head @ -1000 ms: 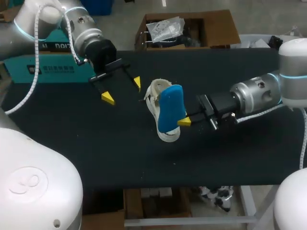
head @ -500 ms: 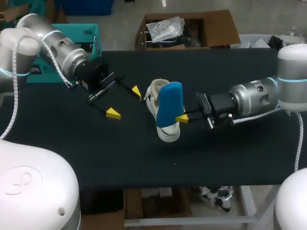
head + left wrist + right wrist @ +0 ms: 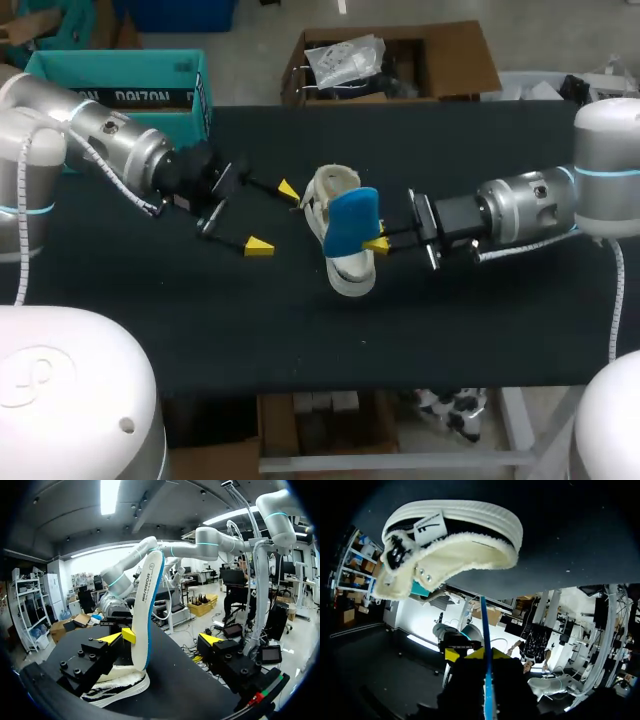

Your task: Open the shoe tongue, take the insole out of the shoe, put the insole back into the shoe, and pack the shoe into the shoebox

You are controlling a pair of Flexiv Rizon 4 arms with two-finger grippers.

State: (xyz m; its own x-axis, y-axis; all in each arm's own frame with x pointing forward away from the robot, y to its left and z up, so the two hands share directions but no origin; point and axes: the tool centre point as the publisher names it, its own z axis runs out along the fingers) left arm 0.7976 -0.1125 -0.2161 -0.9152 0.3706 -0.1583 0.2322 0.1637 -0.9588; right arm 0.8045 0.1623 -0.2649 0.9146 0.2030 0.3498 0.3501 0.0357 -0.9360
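Black desk (image 3: 200,330), seen from above: white shoe (image 3: 340,272) lies at centre, blue insole (image 3: 350,222) standing over it, pinched edgewise by right hand (image 3: 374,241). Left hand (image 3: 273,217), spread, sits just beside the shoe; unbraced, the shoe may skid, or the insole buckle or slip, during insertion.

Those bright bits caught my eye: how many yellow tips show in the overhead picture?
3. Two are on the left arm's fingers, open beside the shoe; one is on the right arm's fingers, against the blue insole. A fourth may be hidden behind it.
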